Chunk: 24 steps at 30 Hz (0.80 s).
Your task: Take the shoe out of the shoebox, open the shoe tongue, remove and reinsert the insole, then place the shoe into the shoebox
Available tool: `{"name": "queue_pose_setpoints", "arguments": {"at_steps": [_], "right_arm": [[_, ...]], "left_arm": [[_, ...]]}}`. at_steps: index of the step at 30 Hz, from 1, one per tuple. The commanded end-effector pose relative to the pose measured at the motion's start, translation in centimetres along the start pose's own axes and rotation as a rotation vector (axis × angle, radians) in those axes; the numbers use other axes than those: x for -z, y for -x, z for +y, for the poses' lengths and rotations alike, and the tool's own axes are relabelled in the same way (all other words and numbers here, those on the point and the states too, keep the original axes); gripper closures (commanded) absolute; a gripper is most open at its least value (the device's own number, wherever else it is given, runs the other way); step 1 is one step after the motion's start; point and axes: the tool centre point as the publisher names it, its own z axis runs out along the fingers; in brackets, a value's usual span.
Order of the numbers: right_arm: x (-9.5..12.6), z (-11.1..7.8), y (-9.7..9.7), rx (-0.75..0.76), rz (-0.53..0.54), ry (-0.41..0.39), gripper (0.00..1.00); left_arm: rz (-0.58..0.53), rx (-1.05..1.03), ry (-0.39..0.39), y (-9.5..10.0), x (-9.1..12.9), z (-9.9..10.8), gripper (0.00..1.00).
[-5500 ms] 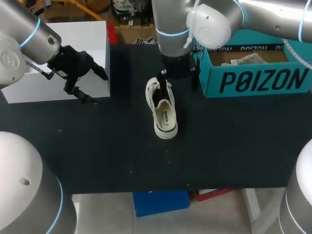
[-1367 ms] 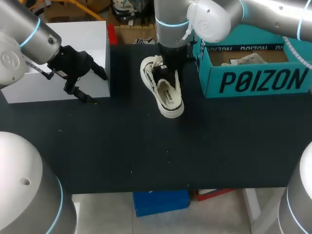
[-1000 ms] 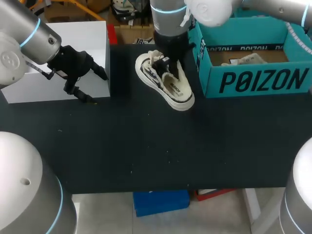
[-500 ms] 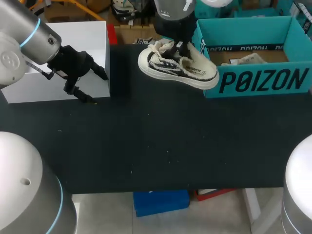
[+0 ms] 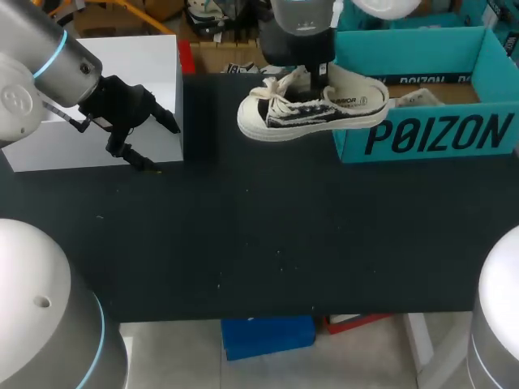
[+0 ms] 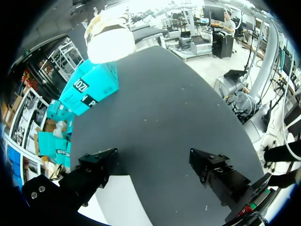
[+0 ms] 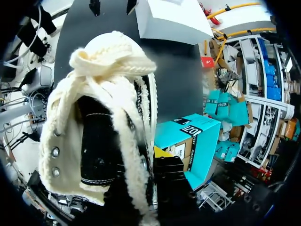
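Note:
A cream and black sneaker (image 5: 312, 109) hangs in the air, toe to the left, heel over the left wall of the teal shoebox (image 5: 422, 138). My right gripper (image 5: 313, 74) grips it from above, shut on its collar. In the right wrist view the shoe (image 7: 103, 117) fills the space ahead of the right gripper (image 7: 153, 174), with laces bunched at the toe end; one finger (image 7: 170, 181) shows beside it and the box (image 7: 193, 136) lies beyond. My left gripper (image 5: 158, 143) stands open at the far left; its wrist view shows the left gripper (image 6: 155, 165) wide apart over bare table, with the shoe (image 6: 110, 40) far ahead.
A white box (image 5: 130, 57) stands at the back left, right behind the left gripper. Inside the shoebox lies pale paper or a second shoe (image 5: 413, 99). The black table (image 5: 259, 243) stretches in front of both.
The right arm has lifted the shoe off the table, turned it from lengthwise to sideways, and carried it rightward to the shoebox's left wall. The left arm has stayed still.

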Motion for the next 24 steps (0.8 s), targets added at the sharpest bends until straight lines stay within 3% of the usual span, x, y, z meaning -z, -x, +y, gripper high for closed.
{"name": "queue_pose_setpoints", "arguments": {"at_steps": [1,7,11,17,24], "right_arm": [[0.0,-0.8,-0.5,0.42,-0.103,0.147,1.0],[0.0,-0.8,-0.5,0.42,-0.103,0.147,1.0],[-0.6,-0.9,0.0,0.423,-0.031,0.093,1.0],[-2.4,-3.7,2.7,0.368,0.105,0.095,1.0],[-4.4,-6.7,5.4,0.307,0.114,0.052,1.0]], "left_arm": [[-0.005,-0.002,0.0,-0.1,-0.1,0.1,0.0],[-0.005,-0.002,0.0,-0.1,-0.1,0.1,0.0],[-0.005,-0.002,0.0,-0.1,-0.1,0.1,0.0],[-0.005,-0.002,0.0,-0.1,-0.1,0.1,0.0],[-0.005,-0.002,0.0,-0.1,-0.1,0.1,0.0]]}}
